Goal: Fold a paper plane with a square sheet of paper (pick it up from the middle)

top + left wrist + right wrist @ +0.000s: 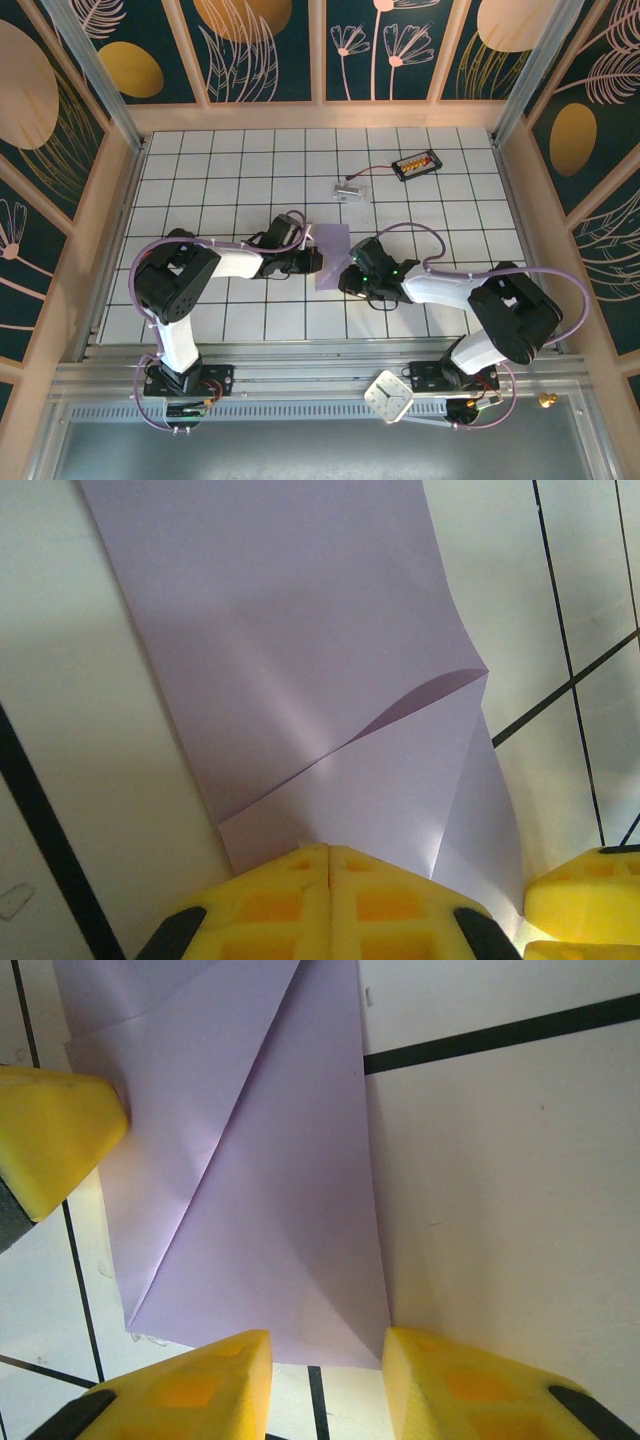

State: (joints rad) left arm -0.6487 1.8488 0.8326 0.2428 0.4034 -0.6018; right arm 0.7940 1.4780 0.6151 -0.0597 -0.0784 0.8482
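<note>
The sheet of paper [331,250] lay near the middle of the table [200,180], a little closer to its near edge than to its far one, between the two claws. It was partly folded. In the left wrist view the sheet of paper [300,630] showed one flap turned over along a slanting crease, with the flap's free edge curling up off the layer below. In the right wrist view the sheet of paper [270,1210] showed the same slanting fold running from its top toward its lower left corner.

The left gripper [314,262] sat at the sheet's left edge. Its own camera showed the left gripper [328,880] with its fingers pressed tight together right against the paper's edge. It seemed to be pinching the paper, though the fingers hid the contact.

The right gripper [348,272] sat at the sheet's right side, near its near corner. The right gripper [325,1345] had its fingers spread, one on each side of the sheet's near edge, holding nothing.

Farther out, toward the far edge, lay a small clear plastic piece [348,190] with a wire, and beyond it a black holder [415,164]. A white clock-like square [388,395] sat on the rail between the arm bases.
</note>
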